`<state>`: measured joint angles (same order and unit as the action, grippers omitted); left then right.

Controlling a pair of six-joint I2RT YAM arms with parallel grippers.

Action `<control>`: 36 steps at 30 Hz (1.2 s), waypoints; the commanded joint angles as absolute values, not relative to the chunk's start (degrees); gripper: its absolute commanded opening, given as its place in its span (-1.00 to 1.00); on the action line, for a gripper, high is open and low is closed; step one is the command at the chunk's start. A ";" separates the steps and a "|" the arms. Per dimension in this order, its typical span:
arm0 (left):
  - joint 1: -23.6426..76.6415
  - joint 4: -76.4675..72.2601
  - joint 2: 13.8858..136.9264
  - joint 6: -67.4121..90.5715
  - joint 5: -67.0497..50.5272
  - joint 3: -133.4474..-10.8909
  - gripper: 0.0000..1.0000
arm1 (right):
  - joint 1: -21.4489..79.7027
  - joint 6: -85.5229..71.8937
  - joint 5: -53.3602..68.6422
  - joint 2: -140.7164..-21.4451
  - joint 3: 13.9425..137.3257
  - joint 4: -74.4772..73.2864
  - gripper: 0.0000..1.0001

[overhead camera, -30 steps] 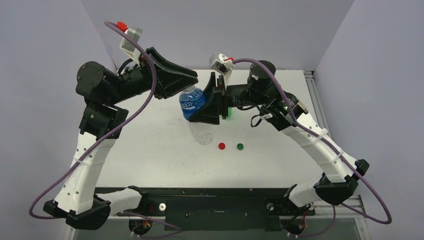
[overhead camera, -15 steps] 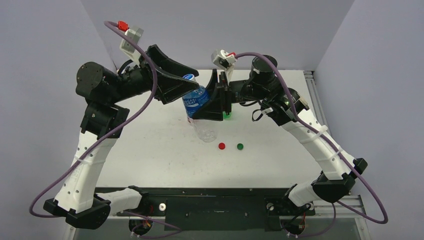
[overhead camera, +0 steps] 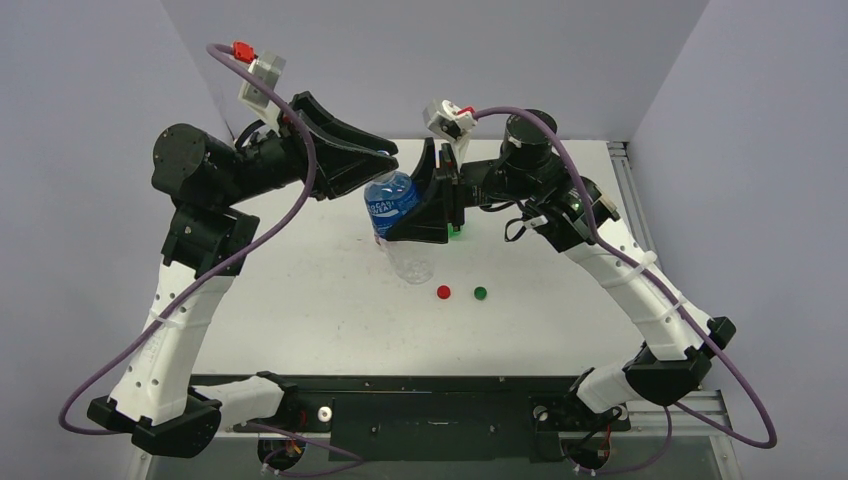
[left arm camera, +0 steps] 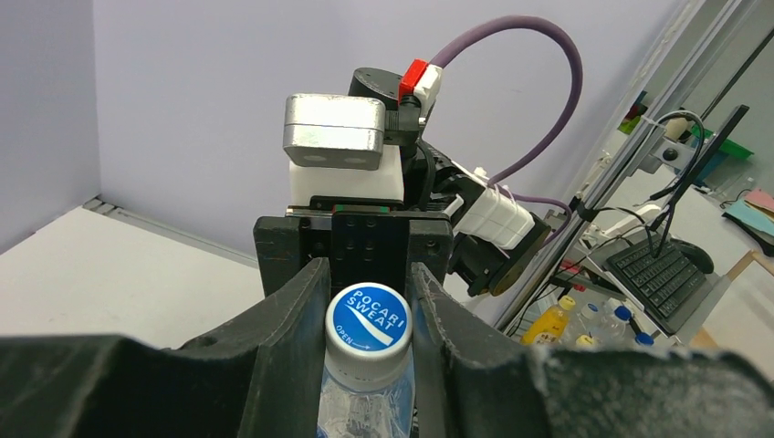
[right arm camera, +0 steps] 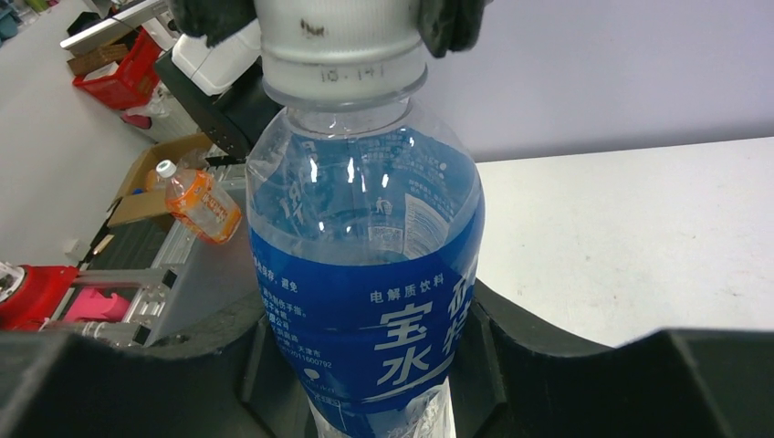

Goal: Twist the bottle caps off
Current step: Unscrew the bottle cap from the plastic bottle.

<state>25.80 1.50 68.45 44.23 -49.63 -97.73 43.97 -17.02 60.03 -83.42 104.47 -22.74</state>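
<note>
Clear plastic bottle with a blue label (overhead camera: pixel 392 205) is held tilted over the white surface (overhead camera: pixel 300 290) at the far middle of the scene, with its top leaning to the far side. Its base is clear of the surface.

The right hand (overhead camera: pixel 415 205) comes in from the right and is closed around the labelled body of the bottle. In the right wrist view its two black fingers (right arm camera: pixel 511 347) press against the label on either side.

The left hand (overhead camera: pixel 380 160) reaches in from the left and is closed on the whitish-blue screw cap (left arm camera: pixel 368 319), which sits on the bottle's neck. In the left wrist view the black fingers (left arm camera: pixel 292 338) flank the cap and touch it on both sides. The cap's blue top, with white lettering, faces that camera.

A small red round plastic cap (overhead camera: pixel 444 292) and a small green round plastic cap (overhead camera: pixel 480 293) lie loose on the surface. They are just nearer than the bottle and slightly to its right. The two sit close beside each other without touching, red on the left and green on the right, both apart from either hand.
</note>
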 commanded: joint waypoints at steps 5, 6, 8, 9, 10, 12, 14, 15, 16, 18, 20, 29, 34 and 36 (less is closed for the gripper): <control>27.25 4.53 66.14 40.52 -52.43 -100.83 -1.00 | 41.68 -12.22 48.07 -86.00 107.90 -28.09 -1.00; 27.20 5.39 66.16 39.73 -50.55 -101.28 -1.00 | 41.67 -11.91 46.67 -86.23 108.22 -28.59 -1.00; 27.16 10.11 66.42 37.63 -47.01 -102.48 -1.00 | 41.66 -10.93 44.54 -86.57 109.26 -30.65 -1.00; 27.16 11.30 66.77 36.28 -45.92 -103.01 -1.00 | 41.66 -10.25 43.80 -86.70 109.84 -31.23 -1.00; 27.16 13.22 66.96 35.67 -44.13 -104.00 -1.00 | 41.68 -9.96 42.53 -86.80 110.19 -32.02 -1.00; 27.16 15.09 67.43 34.62 -41.90 -105.03 -1.00 | 41.66 -9.58 40.98 -86.71 110.08 -32.26 -1.00; 27.16 16.10 67.50 34.02 -39.92 -105.59 -1.00 | 41.78 -9.43 39.63 -86.61 109.97 -32.36 -1.00; 27.16 16.44 67.59 33.62 -39.16 -105.75 -1.00 | 41.81 -9.45 39.24 -86.58 109.96 -32.31 -1.00; 27.16 17.32 67.57 33.38 -37.59 -105.93 -1.00 | 42.09 -9.47 37.82 -86.53 109.93 -32.14 -1.00; 27.16 18.89 67.61 32.65 -34.82 -106.29 -1.00 | 42.56 -9.57 35.78 -86.35 109.90 -31.52 -1.00; 27.16 20.10 67.57 32.00 -32.19 -106.56 -1.00 | 43.18 -10.17 33.66 -86.23 109.80 -30.71 -1.00; 27.16 24.46 68.12 29.75 -23.35 -110.04 -1.00 | 49.94 -11.20 18.12 -85.02 106.03 -25.71 -1.00; 27.16 26.79 68.38 28.43 -19.28 -111.39 -1.00 | 55.50 -10.01 6.12 -85.59 106.58 -24.59 -1.00; 27.16 27.65 68.53 28.21 -18.09 -112.35 -1.00 | 57.13 -9.92 2.23 -85.58 106.38 -23.80 -1.00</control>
<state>26.96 27.68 69.58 28.75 -22.94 -107.96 54.83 -10.26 18.72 -85.34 106.80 -25.98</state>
